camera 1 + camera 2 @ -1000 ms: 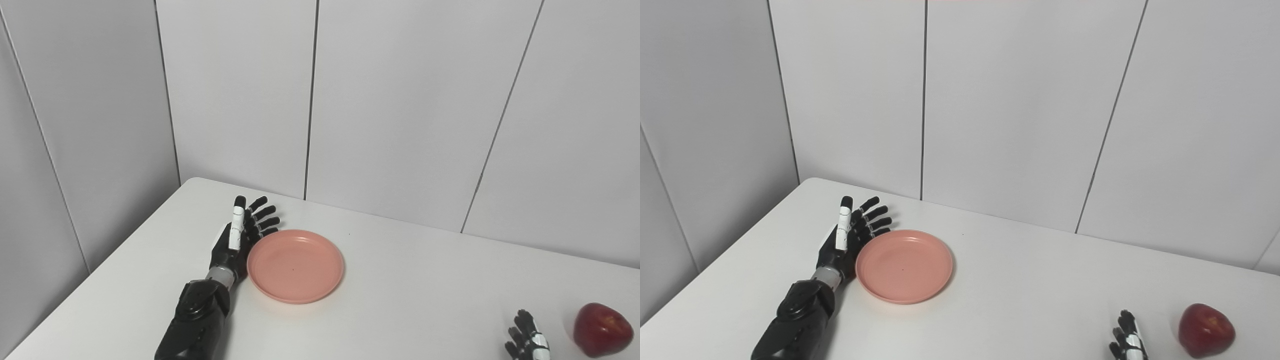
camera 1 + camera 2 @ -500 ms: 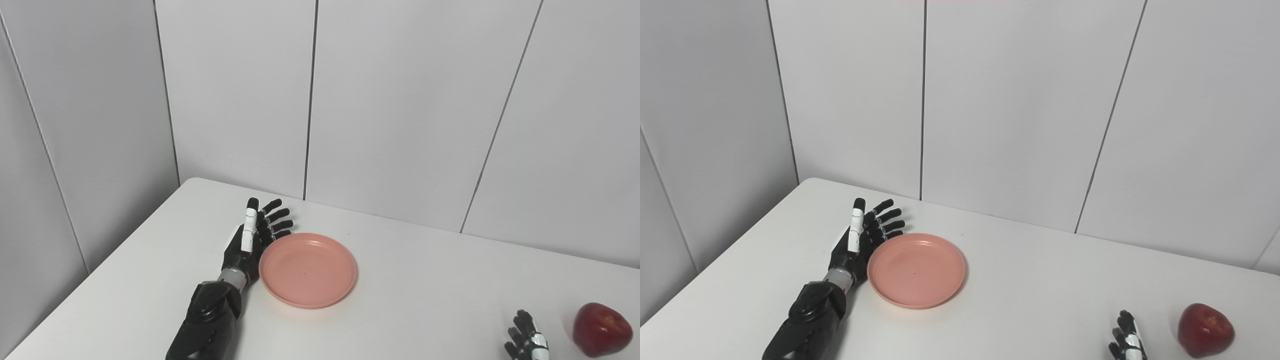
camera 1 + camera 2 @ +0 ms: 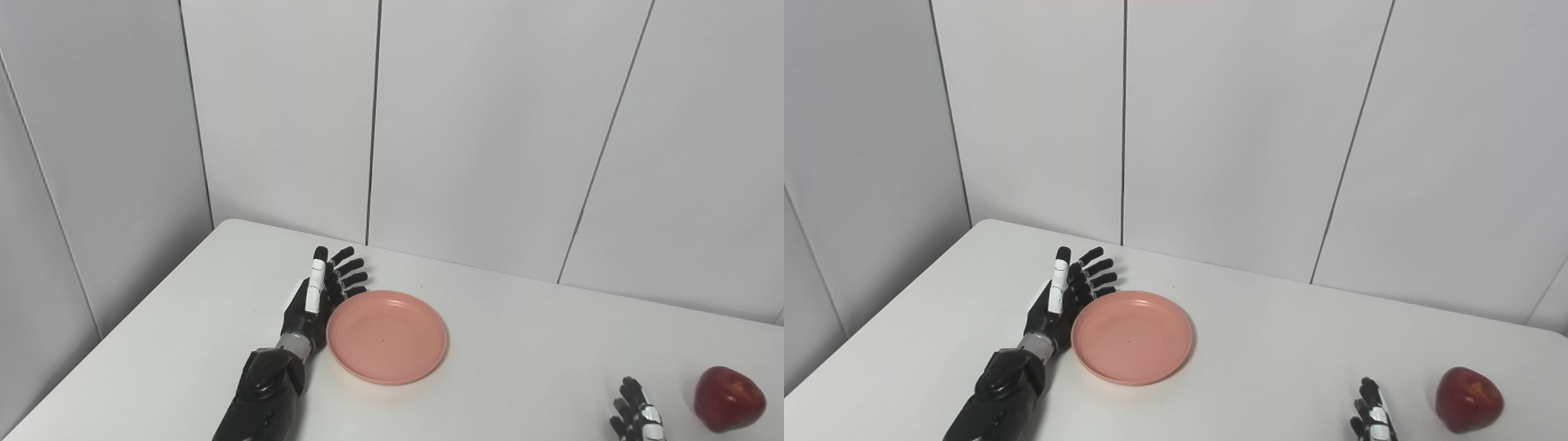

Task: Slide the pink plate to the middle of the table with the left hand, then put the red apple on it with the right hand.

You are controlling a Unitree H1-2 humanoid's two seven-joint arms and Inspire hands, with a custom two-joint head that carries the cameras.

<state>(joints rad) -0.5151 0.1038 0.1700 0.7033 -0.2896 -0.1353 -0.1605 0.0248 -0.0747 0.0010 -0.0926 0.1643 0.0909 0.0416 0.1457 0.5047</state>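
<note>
Two hands showing: the left hand [image 3: 315, 294], fingers spread, is pressing the pink plate's [image 3: 387, 337] rim; the right hand [image 3: 634, 418] is sitting open beside the red apple [image 3: 729, 399], holding nothing.

White table [image 3: 520, 343] standing in a corner, backed by pale grey wall panels [image 3: 490, 135] with thin dark vertical seams [image 3: 372, 122].
</note>
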